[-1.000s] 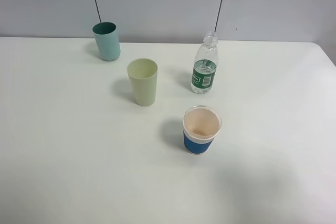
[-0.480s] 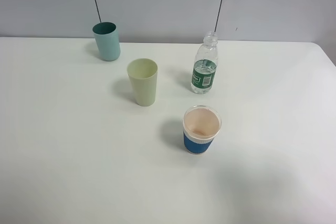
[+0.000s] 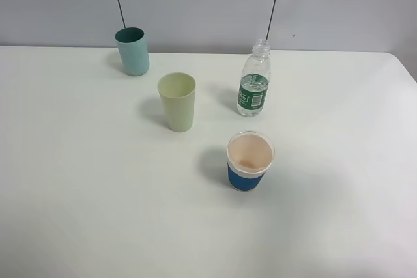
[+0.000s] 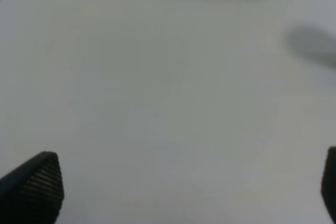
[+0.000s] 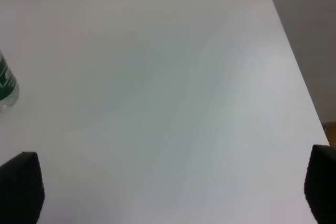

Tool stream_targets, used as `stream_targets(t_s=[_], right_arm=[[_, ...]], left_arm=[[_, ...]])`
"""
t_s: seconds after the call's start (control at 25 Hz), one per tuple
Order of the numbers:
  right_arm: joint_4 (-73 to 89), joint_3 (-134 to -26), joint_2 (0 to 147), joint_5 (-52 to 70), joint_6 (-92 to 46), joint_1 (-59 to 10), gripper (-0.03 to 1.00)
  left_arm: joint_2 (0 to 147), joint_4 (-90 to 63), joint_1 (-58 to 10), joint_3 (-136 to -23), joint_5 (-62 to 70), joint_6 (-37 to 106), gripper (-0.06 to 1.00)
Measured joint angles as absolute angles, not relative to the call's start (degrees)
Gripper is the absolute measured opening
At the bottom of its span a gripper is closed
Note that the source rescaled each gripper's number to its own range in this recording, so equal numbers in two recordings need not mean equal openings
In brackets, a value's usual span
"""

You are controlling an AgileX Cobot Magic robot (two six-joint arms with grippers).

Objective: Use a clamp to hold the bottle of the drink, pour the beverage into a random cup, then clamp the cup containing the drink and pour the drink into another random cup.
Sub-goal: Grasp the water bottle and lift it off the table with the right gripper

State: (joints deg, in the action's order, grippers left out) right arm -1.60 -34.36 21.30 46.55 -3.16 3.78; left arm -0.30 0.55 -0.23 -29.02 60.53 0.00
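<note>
Exterior high view: the ribbed clear bottle [image 3: 254, 83], its green label too small to read, stands near the white table's [image 3: 339, 180] far edge, right of the plain yellow-green cup [image 3: 177, 102]. The blue-banded cup [image 3: 249, 161] sits nearer, with broad tabletop around it. The left gripper [image 4: 184, 187] and right gripper [image 5: 170, 184] are spread wide, gripping nothing.

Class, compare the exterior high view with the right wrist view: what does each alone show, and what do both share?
Only the high view: the teal cylindrical cup, the pale yellow-green tapered plastic cup and the short translucent blue-banded cup. Only the right wrist view: the right gripper, jaws wide open and empty. Both: the white table and the small clear green-labelled plastic bottle, only its edge in the wrist view.
</note>
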Motion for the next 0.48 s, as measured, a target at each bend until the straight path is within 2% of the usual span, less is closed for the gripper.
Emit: stream_targets(t_s=[0.48], right_arm=[[-1.6,-34.36,49.13,25.89,-3.23,3.78,1.0]], left_arm=[[-0.3,0.55,-0.23,-29.02,60.53,0.0,1.0]])
